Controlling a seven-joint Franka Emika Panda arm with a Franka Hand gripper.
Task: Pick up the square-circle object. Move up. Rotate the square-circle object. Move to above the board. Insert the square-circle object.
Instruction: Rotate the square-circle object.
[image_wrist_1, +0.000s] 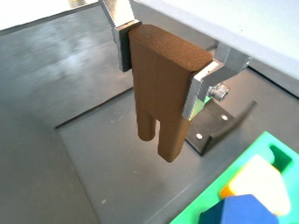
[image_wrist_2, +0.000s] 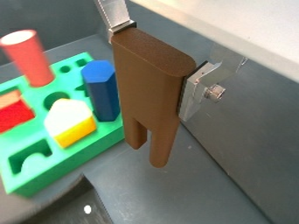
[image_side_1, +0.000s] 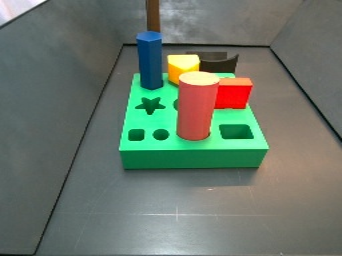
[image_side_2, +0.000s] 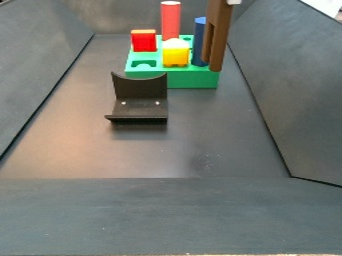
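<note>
Two prongs ending the tall brown square-circle object (image_wrist_1: 163, 87), pinched upright by the gripper (image_wrist_1: 166, 72).

You have: block (image_wrist_2: 152, 92), matt brown, smooth; gripper (image_wrist_2: 149, 54) fingers (image_wrist_2: 198, 81), bright bare metal; board (image_side_1: 191, 140), smooth green plastic; worktop (image_side_2: 160, 150), dull grey.

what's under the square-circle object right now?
Bare dark floor under the square-circle object, held prongs-down by the pincer beside the board. Nothing hidden beneath.
</note>
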